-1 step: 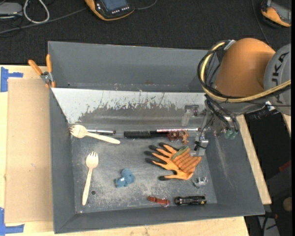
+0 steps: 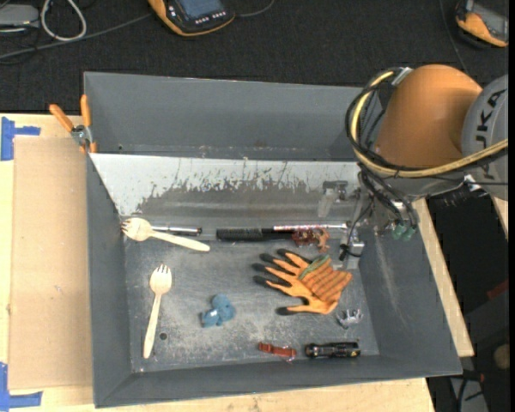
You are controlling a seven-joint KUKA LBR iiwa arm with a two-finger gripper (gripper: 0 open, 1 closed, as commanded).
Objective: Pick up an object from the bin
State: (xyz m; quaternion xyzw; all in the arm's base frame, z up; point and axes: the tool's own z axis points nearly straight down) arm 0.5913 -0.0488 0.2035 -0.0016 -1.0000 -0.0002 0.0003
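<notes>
My fingers hang at 3 o'clock in the bin, just beside the orange glove, which I judge the nearest pick. Apart or together: cannot tell.

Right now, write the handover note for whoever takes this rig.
Pincer: low at the right side of the bin, just beyond the cuff end of the orange and black glove; whether it is open or shut cannot be told.
Things: the glove lies flat right of centre. A black pen lies along the back, two cream forks lie at the left, and a blue lump lies near the middle.
Done: nothing lifted yet.
Left: grasp one thing, likely the glove as it is nearest, and raise it clear.
</notes>
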